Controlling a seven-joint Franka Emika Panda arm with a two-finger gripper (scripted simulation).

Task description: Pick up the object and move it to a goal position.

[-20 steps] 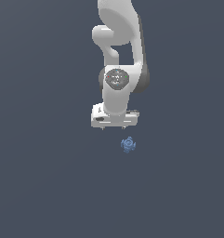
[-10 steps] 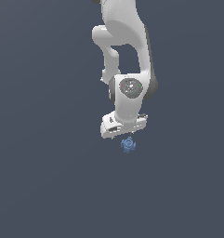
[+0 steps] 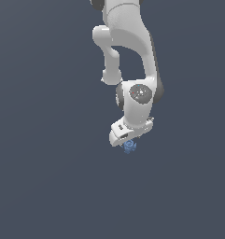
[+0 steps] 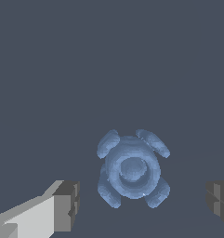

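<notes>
Gripper [image 3: 129, 141]: white, blocky hand at the end of the arm, seen in the exterior view hanging directly over the object with its underside almost meeting it; jaws stand wide apart, holding nothing; in the wrist view the two fingertips [image 4: 67, 205] show as dark grey, square-cut pads on pale grey stems, one on each side of the object, both clear of it with bare floor between.

Arm [image 3: 132, 51]: Franka Panda, glossy white plastic-looking shells with rounded, bulbous joints and dark grey seams; comes down from the upper edge of the exterior view, bends at an elbow, and ends in a round wrist joint [image 3: 140, 94] with a grey disc face bearing small dark marks; the wrist leans slightly toward the exterior view's left as it meets the hand.

Floor [image 3: 48, 177]: flat, uniform slate-blue surface, matte, without pattern or edge in either view; fills the whole background.

Object [image 4: 131, 173]: small light-blue lump, far smaller than the hand above it; in the wrist view it shows a rounded, ridged central body with a ringed dimple at its middle and four stubby rounded lobes sticking out at the corners; surface faceted in fine concentric steps, soft satin sheen; rests on the floor between the spread fingertips, nearer the middle of the gap than either pad; in the exterior view it appears as a knobbly blue speck just under the hand, partly overlapped by it.
</notes>
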